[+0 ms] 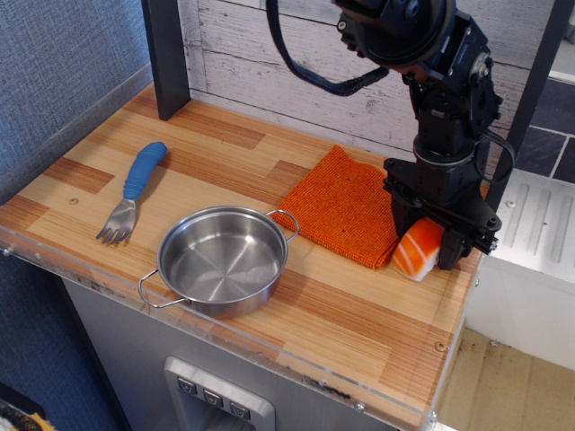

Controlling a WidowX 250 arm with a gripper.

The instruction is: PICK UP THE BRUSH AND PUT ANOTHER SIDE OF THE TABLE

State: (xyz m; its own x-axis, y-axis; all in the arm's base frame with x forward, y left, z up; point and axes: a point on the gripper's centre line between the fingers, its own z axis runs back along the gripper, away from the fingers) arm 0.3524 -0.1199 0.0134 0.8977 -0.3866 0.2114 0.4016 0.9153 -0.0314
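Steel pan (pixel 223 261) nearest, left of center on table (pixel 359 323). Blue-handled fork (pixel 133 191) far left. Brush (pixel 419 250) at right edge, beside orange cloth (pixel 346 206). Tool (pixel 433 235) straddles brush; whether it grips: cannot tell.

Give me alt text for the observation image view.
A black gripper straddles the orange-and-white brush at the right end of the wooden table, beside an orange cloth. A steel pan and blue-handled fork lie further left.
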